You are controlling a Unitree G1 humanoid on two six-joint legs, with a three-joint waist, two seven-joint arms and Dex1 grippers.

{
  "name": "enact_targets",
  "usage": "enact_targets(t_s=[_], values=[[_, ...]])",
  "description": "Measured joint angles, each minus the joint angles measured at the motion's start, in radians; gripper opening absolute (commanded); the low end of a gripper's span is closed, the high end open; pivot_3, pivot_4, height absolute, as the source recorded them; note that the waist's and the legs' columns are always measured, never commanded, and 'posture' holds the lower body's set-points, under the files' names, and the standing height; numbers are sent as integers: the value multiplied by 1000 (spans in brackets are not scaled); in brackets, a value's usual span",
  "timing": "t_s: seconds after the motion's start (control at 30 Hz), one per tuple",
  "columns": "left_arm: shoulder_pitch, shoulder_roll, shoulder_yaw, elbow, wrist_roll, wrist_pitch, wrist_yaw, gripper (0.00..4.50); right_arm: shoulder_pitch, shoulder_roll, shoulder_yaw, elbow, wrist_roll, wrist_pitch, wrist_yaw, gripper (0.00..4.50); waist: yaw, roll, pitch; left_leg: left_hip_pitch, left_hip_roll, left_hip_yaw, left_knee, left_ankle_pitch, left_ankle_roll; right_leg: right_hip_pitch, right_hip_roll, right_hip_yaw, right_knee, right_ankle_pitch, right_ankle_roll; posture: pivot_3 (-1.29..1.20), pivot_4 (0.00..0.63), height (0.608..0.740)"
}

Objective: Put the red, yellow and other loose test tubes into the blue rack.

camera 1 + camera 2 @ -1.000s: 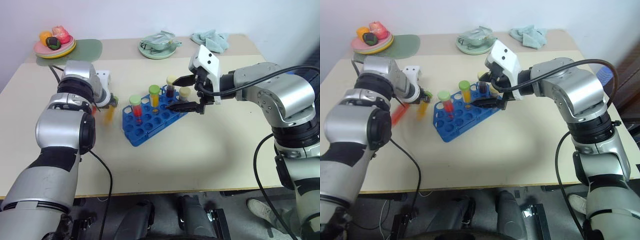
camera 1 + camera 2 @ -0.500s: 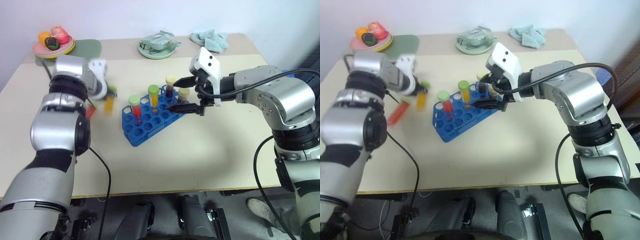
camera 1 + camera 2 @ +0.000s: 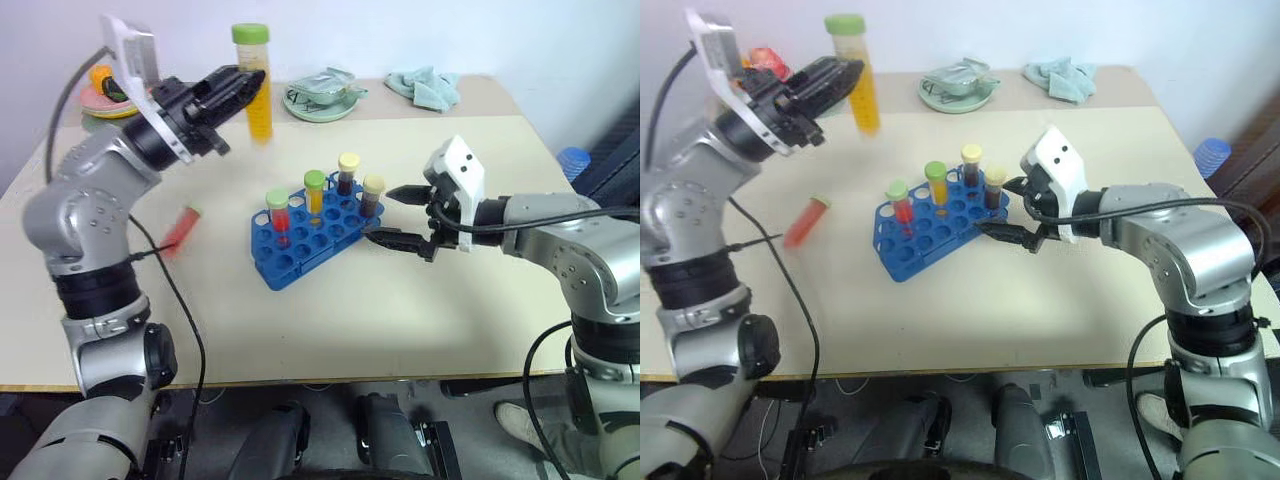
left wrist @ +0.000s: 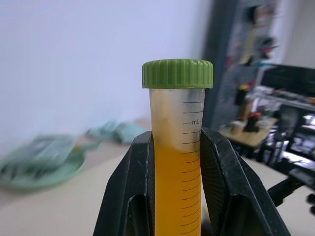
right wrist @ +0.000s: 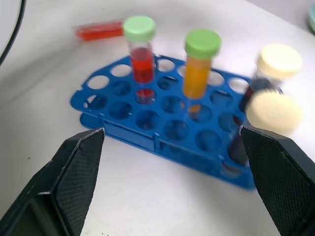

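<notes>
Orange liquid fills the green-capped clear plastic tube [image 4: 177, 162] pinched in the left gripper [image 3: 235, 88], high up; the right gripper [image 3: 398, 215] gapes wide beside the blue plastic holed rack [image 3: 300, 252].

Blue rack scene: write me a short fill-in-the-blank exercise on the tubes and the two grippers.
1. The left gripper has its jaws shut on a tube of ____ liquid with a green cap.
2. The blue rack has ____ tubes standing in it.
3. A red tube lies on the table beside the rack, on the robot's ____ side.
4. The right gripper has its jaws ____.

Missing words: orange-yellow; four; left; open
</notes>
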Motion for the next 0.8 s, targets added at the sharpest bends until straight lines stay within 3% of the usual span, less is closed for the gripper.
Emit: enact_targets(t_s=[0.3,0.53,0.8], values=[[116,-143,-185,-10,102,-271,43,687,99,64,-85,-154,64,94,-150,4500,-4,0,0,0,0,2,0,0,1,-1,0,1,0,0,0,0,150,740],[214,-151,-253,-81,208,-383,145,687,115,93,-155,-227,134,180,-239,4500,-1,0,0,0,1,2,-1,-1,1,-1,0,1,-1,0,0,0,150,740],[320,-137,-316,-99,210,-424,91,687,133,108,-204,-266,206,235,-300,4500,0,0,0,0,1,3,-1,-1,2,0,0,1,-1,0,0,0,150,740]])
